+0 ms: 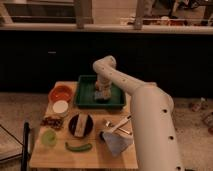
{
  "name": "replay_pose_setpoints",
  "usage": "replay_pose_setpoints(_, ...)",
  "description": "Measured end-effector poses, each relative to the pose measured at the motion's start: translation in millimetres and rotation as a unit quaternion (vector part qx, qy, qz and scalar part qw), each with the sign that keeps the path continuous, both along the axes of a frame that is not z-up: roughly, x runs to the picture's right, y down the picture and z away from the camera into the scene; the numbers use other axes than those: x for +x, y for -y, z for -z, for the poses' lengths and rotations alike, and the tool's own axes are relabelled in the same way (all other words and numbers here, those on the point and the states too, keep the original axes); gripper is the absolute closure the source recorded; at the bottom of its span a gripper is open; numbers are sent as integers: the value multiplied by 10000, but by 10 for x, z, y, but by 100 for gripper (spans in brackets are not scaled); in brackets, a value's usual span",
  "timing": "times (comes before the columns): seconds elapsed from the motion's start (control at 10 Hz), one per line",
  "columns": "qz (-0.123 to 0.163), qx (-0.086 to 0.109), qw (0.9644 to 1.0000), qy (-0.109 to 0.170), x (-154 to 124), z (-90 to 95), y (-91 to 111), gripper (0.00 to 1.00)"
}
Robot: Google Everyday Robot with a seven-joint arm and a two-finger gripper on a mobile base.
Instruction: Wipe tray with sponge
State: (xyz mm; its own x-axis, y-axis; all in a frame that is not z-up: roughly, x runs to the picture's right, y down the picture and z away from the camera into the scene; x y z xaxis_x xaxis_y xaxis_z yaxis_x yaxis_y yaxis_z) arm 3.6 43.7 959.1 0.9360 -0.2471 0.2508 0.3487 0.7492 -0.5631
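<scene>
The dark green tray [86,94] lies at the back of the wooden table. The pale bluish-grey sponge [101,95] rests on the tray floor, right of its middle. My gripper [102,90] reaches straight down from the white arm onto the sponge, inside the tray. A small orange ball [97,85] sits in the tray, hidden behind the gripper.
An orange bowl [60,92] and a white bowl [60,106] stand left of the tray. A round black plate [81,125], a green cup [48,138], a green vegetable [78,147], cutlery [118,125] and a grey-blue folded cloth [117,141] lie at the front.
</scene>
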Motion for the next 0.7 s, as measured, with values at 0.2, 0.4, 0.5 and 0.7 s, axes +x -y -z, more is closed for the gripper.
replay_pose_setpoints(0.2, 134, -92, 9997, 162, -14, 85, -105, 94)
replay_pose_setpoints(0.4, 206, -168, 9994, 220, 86, 166, -202, 94)
replay_pose_setpoints(0.5, 209, -182, 9994, 193, 164, 183, -214, 94)
replay_pose_setpoints(0.7, 144, -155, 9998, -3, 405, 178, -178, 94)
